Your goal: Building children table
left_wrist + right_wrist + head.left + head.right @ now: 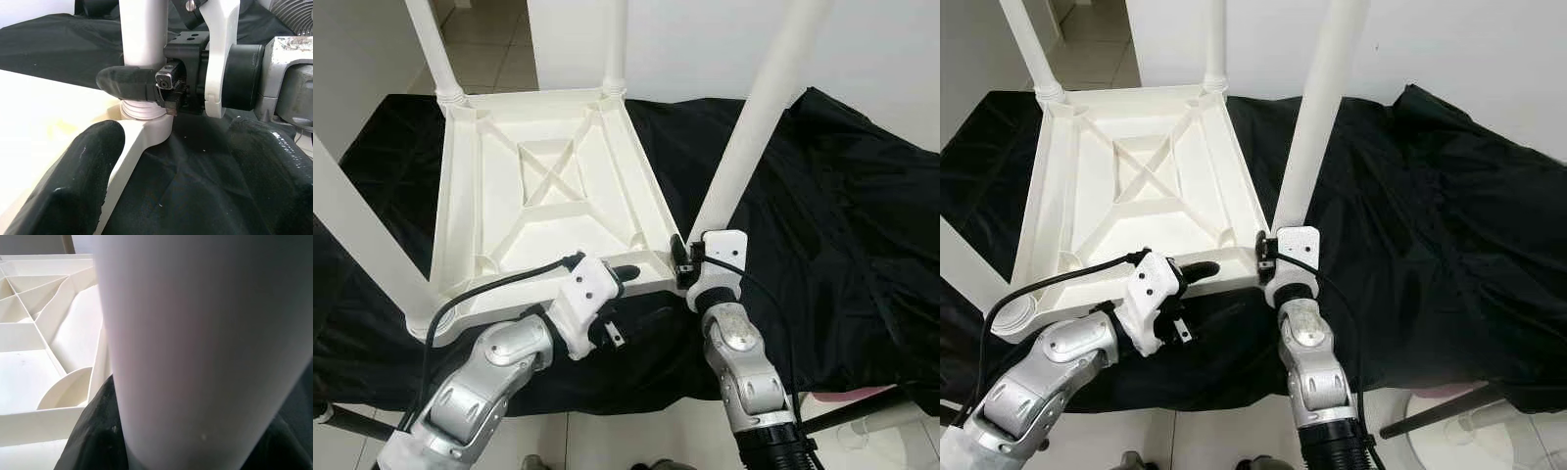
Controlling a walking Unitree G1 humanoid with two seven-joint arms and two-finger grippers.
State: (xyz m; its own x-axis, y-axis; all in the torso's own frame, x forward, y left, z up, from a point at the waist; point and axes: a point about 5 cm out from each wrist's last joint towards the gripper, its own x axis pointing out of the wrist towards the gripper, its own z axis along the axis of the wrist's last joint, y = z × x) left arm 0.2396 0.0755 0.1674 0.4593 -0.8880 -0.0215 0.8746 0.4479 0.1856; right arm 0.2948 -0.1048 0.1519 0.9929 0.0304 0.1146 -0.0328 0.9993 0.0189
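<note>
A white plastic children's table (644, 176) lies upside down on a black cloth (842, 215), its legs pointing up. My right gripper (690, 257) is shut on the near right leg (754, 127) just above its socket at the table's near right corner. One of its fingers (127, 83) wraps across the leg (144, 34); the leg (195, 347) looms close in the right wrist view. My left gripper (615, 304) is open at the table's near rim, left of that corner, with its fingers (73, 186) spread wide on either side of the rim.
The other legs stand at the far left (433, 44), far right (615, 44) and near left (362, 245). The cloth covers a low surface against a white wall (705, 39). Tiled floor (607, 431) lies in front, with dark poles (852, 416) low at both sides.
</note>
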